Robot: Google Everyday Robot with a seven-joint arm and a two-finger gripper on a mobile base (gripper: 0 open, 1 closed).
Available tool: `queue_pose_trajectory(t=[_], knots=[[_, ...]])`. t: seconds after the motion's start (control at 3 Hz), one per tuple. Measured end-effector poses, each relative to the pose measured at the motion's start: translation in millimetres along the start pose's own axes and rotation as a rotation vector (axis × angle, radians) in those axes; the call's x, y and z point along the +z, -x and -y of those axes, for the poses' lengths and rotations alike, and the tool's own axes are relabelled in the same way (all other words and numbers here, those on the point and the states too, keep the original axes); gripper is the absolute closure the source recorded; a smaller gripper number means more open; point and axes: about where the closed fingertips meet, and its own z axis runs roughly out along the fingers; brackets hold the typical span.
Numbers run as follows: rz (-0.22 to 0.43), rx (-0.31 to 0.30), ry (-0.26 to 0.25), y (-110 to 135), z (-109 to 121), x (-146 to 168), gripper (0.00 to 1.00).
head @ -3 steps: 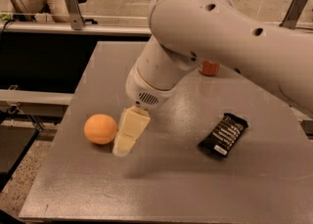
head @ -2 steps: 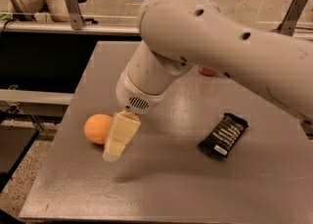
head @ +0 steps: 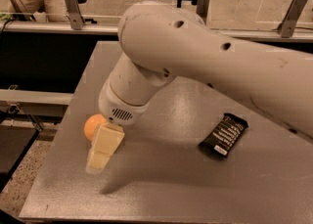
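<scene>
Orange (head: 92,126) sits near the left edge of the table (head: 195,193), partly hidden behind the gripper (head: 98,159). Gripper hangs off the big arm (head: 205,66), tilted down and left, so its lower end is low over the tabletop, just in front of the orange. Touching or only beside it: cannot tell. Cannot tell how far the gripper is open; it has hold of nothing. Candy bar (head: 223,135) lies flat, well apart to the right. No bowl or box shows; both things rest loose on the table.

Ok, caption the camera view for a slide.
Gripper low beside an orange on the grey table; a dark snack bar lies well apart.
</scene>
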Motion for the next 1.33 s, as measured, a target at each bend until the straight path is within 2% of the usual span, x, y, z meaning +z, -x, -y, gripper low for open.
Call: queue_pose_trajectory(t=[0.33, 0.67, 1.0, 1.33], knots=[[-0.001, -0.012, 0.009, 4.6, -4.5, 8.3, 0.18], [-0.009, -0.010, 0.006, 2.3, 0.6, 11.6, 0.42], [-0.054, 0.025, -0.029, -10.7, 16.3, 0.7, 0.72], [-0.090, 0.098, -0.111, -32.9, 39.8, -38.1, 0.96]])
